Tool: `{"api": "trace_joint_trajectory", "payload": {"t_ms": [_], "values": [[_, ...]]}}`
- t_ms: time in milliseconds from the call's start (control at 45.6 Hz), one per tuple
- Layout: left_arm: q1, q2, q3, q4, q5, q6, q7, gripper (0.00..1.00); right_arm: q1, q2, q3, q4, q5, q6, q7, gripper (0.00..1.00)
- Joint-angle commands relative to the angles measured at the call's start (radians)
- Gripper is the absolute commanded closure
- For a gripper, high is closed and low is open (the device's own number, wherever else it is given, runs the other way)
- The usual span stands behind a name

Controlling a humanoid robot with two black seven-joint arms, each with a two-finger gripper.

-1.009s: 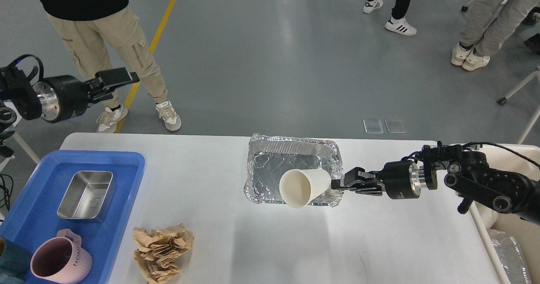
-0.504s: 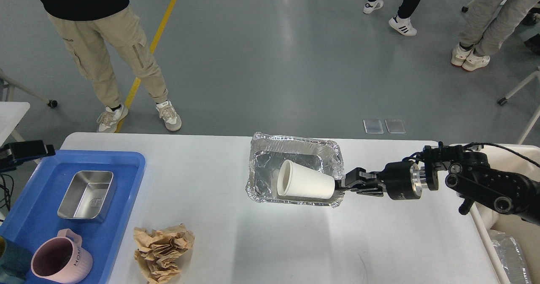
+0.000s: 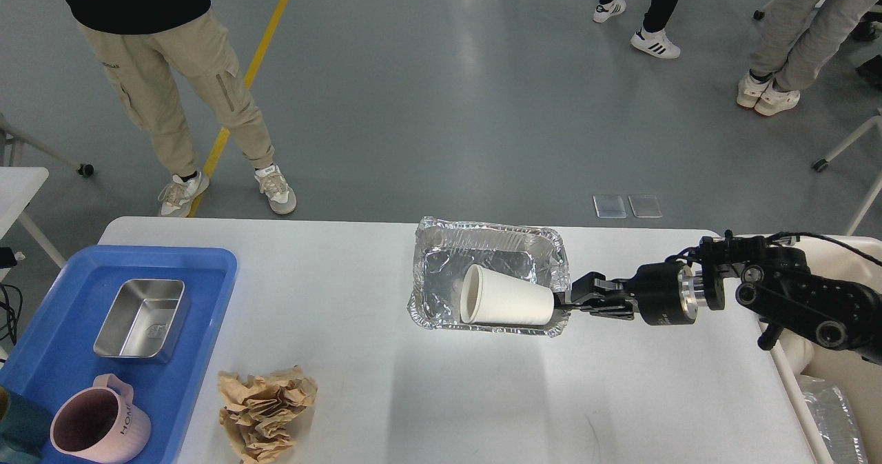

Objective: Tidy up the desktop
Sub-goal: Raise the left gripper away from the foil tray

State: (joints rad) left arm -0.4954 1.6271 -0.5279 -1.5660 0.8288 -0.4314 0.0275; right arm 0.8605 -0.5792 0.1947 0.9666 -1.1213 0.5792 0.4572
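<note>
white desktop [image 3: 441, 395], right gripper [image 3: 566, 298] clamped on foil tray [image 3: 441, 285] with paper cup [image 3: 506, 304]

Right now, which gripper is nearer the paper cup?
Right. The right gripper is at the base of the paper cup, which lies in the foil tray. The left gripper is out of view.

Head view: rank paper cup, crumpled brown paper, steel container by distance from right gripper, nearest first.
From the right gripper:
1. Paper cup, lying in the foil tray, right at the fingertips.
2. Crumpled brown paper, front left on the desktop.
3. Steel container, in the blue tray at far left.
</note>
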Motion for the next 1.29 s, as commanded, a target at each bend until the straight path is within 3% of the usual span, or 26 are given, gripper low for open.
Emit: {"api": "trace_joint_trajectory", "payload": {"t_ms": [0, 614, 767, 965, 1096, 1272], "values": [[0.0, -0.013, 0.006, 0.007, -0.002, 0.003, -0.009, 0.03, 0.002, 0.002, 0.0, 0.003, 0.0, -0.001, 0.0, 1.0], [-0.012, -0.096, 0.008, 0.031, 0.055, 0.003, -0.02, 0.03, -0.005, -0.002, 0.005, 0.024, 0.008, 0.004, 0.021, 1.0], [-0.017, -0.128, 0.003, 0.027, 0.141, -0.018, -0.077, 0.03, -0.003, -0.002, 0.005, 0.026, 0.008, 0.002, 0.021, 1.0], [-0.026, -0.182, 0.002, 0.032, 0.488, -0.027, -0.199, 0.03, -0.003, -0.011, 0.005, 0.03, 0.006, 0.001, 0.023, 1.0], [-0.043, -0.237, -0.001, 0.032, 0.745, -0.075, -0.23, 0.03, -0.003, -0.014, 0.006, 0.03, 0.006, 0.001, 0.023, 1.0], [-0.137, -0.384, 0.005, 0.027, 0.836, -0.161, -0.222, 0.03, -0.001, -0.013, 0.009, 0.03, 0.006, -0.001, 0.023, 1.0]]}}
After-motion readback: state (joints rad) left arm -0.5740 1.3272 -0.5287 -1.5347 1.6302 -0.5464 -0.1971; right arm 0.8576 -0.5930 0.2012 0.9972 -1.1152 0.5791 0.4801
